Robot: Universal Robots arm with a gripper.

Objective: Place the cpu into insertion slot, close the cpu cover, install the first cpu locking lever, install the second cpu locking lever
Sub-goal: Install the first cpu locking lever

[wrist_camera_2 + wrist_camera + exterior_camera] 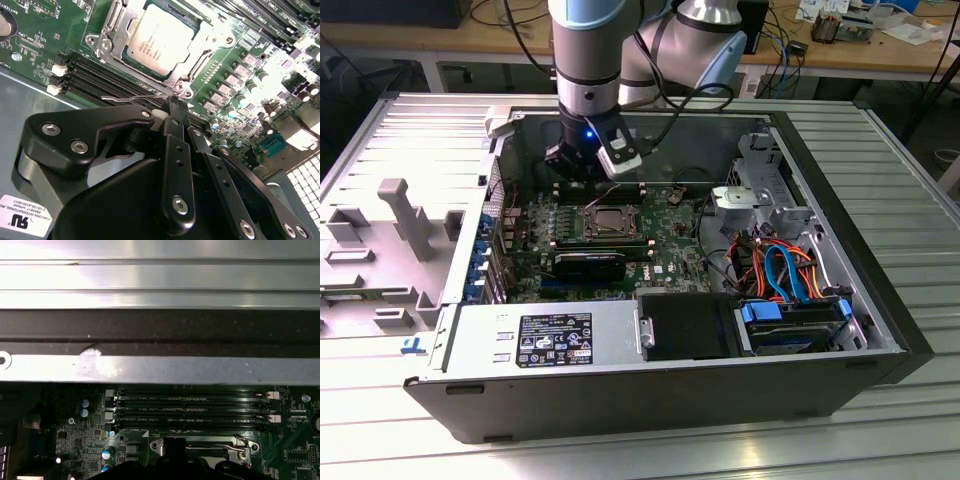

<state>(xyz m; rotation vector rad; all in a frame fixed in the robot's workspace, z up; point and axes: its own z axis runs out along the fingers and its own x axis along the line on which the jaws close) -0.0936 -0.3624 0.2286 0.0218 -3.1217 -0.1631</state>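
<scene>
**CPU seated in socket, cover down, gripper at the memory slots**

CPU (159, 42), a square chip with a dull silver top, lies in the insertion slot (176, 81) in the upper centre of the second wrist view, framed by the cpu cover (117, 37), which lies flat around it. A thin wire locking lever (131, 98) sticks up from the socket's near corner, out over the memory slots, ending in a bent tip toward the left; it is not latched. Black memory slots (102, 80) run just beside the socket on the green motherboard (37, 45). The gripper (172, 107) occupies the lower half of the same view, its black fingers (176, 150) drawn together with no gap visible and nothing between them, the tips just above the lever and memory slots. In the exterior view, the arm (588, 60) descends from the upper centre into the open computer case (880, 300), which lies on a ribbed metal worktop (910, 160); the gripper (582, 168) hangs just behind the socket (608, 220).
</scene>
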